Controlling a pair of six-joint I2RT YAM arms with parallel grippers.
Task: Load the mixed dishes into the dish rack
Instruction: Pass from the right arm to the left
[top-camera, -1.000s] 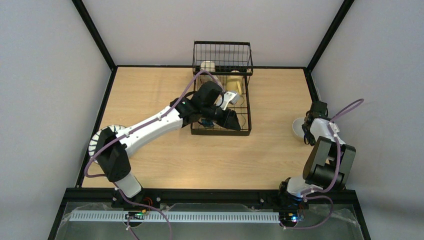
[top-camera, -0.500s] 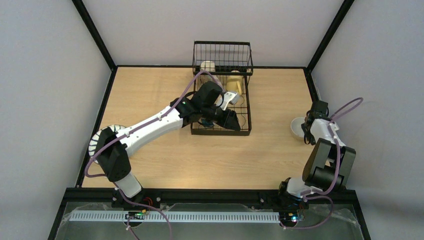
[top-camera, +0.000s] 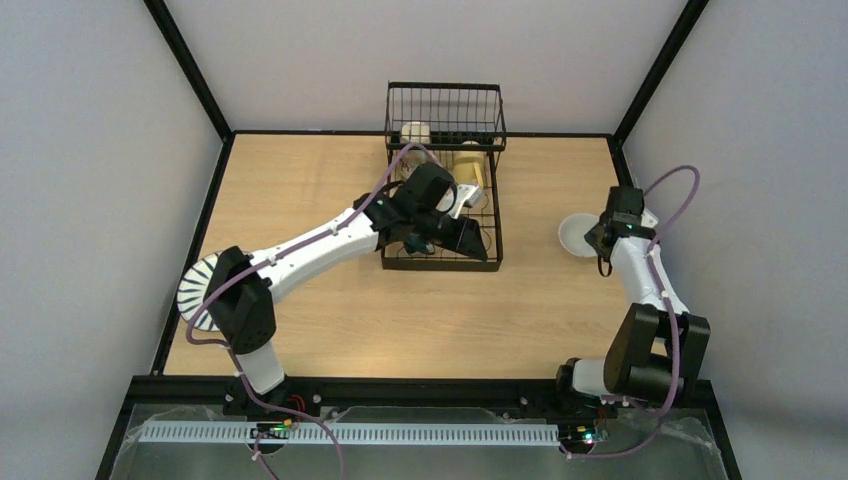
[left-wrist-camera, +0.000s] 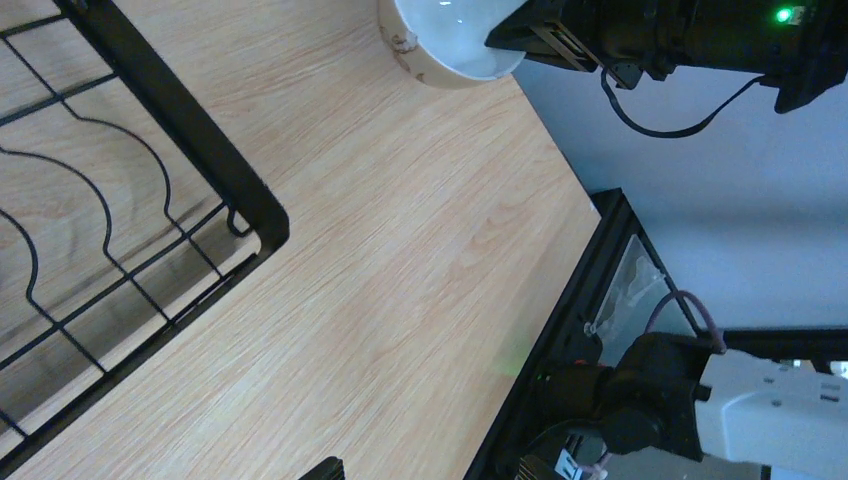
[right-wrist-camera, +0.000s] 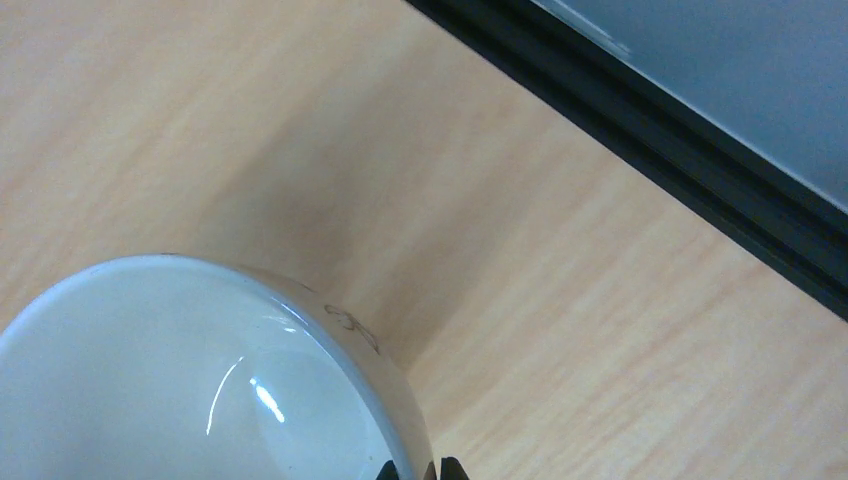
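Observation:
The black wire dish rack (top-camera: 493, 200) stands at the back middle; its corner shows in the left wrist view (left-wrist-camera: 255, 215). A beige mug (top-camera: 415, 132) and a yellow mug (top-camera: 470, 166) sit in it. My left gripper (top-camera: 468, 241) hangs over the rack's front right part and looks open and empty; both fingertips show. My right gripper (top-camera: 601, 238) is shut on the rim of the cream bowl (top-camera: 576, 235), right of the rack. The bowl fills the lower left of the right wrist view (right-wrist-camera: 190, 380), with my fingertips (right-wrist-camera: 420, 470) pinching its rim. A striped plate (top-camera: 197, 291) lies at the left edge.
Something blue (top-camera: 414, 244) lies in the rack under my left arm. The black frame rail (right-wrist-camera: 660, 150) runs close behind the bowl on the right. Bare wood (top-camera: 560, 310) lies between the rack and the right arm's base (top-camera: 640, 365).
My right arm has swung left and forward, carrying the cream bowl away from the right edge toward the rack. My left arm has shifted slightly right over the rack.

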